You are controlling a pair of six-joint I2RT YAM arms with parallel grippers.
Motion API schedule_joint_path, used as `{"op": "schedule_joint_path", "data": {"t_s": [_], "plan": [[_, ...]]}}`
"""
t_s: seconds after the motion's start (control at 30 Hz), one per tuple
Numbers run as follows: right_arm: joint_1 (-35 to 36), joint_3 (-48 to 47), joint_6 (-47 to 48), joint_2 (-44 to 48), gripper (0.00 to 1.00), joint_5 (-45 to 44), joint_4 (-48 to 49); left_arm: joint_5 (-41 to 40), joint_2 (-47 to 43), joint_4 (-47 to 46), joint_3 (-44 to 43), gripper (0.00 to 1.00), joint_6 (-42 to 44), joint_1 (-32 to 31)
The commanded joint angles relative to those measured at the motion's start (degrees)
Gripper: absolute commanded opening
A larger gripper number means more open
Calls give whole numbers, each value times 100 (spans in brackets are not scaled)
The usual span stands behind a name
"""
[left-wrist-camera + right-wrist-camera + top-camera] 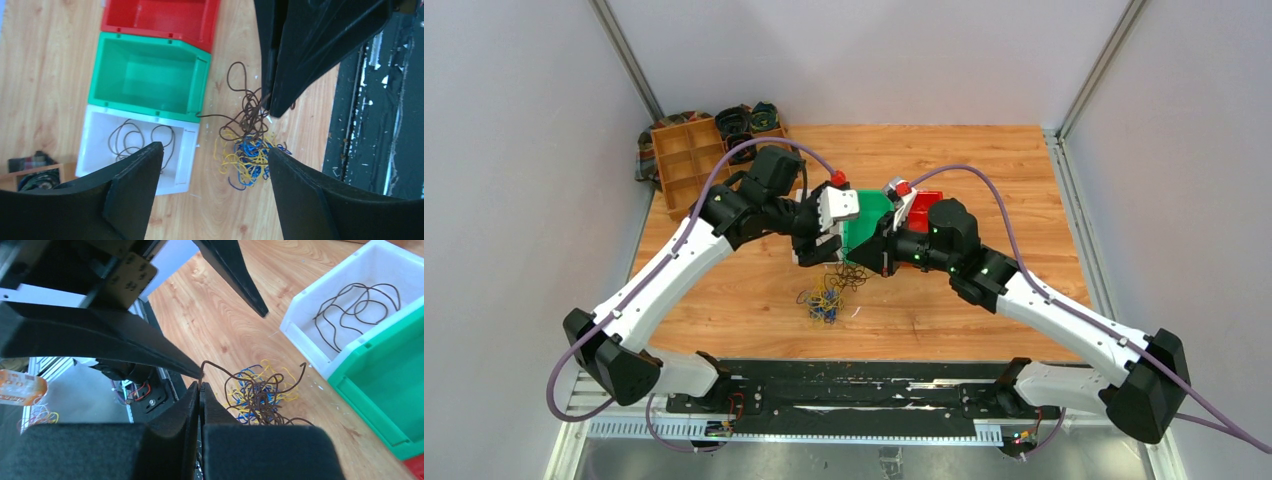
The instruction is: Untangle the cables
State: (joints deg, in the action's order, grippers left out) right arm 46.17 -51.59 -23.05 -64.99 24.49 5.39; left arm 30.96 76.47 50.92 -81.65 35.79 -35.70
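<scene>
The cables (pixel 826 297) lie as a small tangle of dark, yellow and blue wires on the wooden table. The tangle also shows in the left wrist view (pixel 247 157) and the right wrist view (pixel 260 385). My right gripper (pixel 200 386) is shut on a dark brown cable (pixel 250 400) and lifts its loops up out of the tangle. In the left wrist view the right gripper (pixel 275 111) hangs just above the tangle. My left gripper (pixel 215 148) is open and empty, above the table beside the tangle. One dark cable (pixel 135 140) lies in the white bin (pixel 187 150).
A green bin (pixel 150 75) and a red bin (pixel 160 17) stand in a row beyond the white bin. A wooden divided tray (pixel 686 150) with dark coiled bundles sits at the back left. The black base rail (pixel 844 395) runs along the near edge.
</scene>
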Motion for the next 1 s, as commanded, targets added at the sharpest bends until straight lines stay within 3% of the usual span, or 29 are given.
{"op": "schedule_joint_path", "data": {"t_s": [0.0,0.13,0.23,0.3,0.47,0.63,0.73,0.87,0.97], "plan": [[-68,-2,-175,-35,1,495,447,545,73,59,-155,65,54,-108],[-72,11,-214,-75,0,573,529,906,134,60,-189,51,18,-167],[-71,84,-226,-23,1,490,567,896,129,63,-212,28,-47,-165],[-73,184,-213,67,1,350,585,761,87,70,-189,18,-82,-170],[-71,476,-235,336,2,-61,696,407,-8,38,-78,9,-286,-167],[-72,757,-247,592,33,-621,798,39,-108,-64,-5,6,-684,-180],[-64,1036,-156,867,63,-1156,958,-306,-145,-59,-34,4,-1000,-184],[183,1107,334,1062,65,-1744,937,-623,-167,-131,-125,5,-1570,-183],[573,997,754,1008,74,-2391,830,-748,-172,-211,-167,4,-1983,-183]]}}
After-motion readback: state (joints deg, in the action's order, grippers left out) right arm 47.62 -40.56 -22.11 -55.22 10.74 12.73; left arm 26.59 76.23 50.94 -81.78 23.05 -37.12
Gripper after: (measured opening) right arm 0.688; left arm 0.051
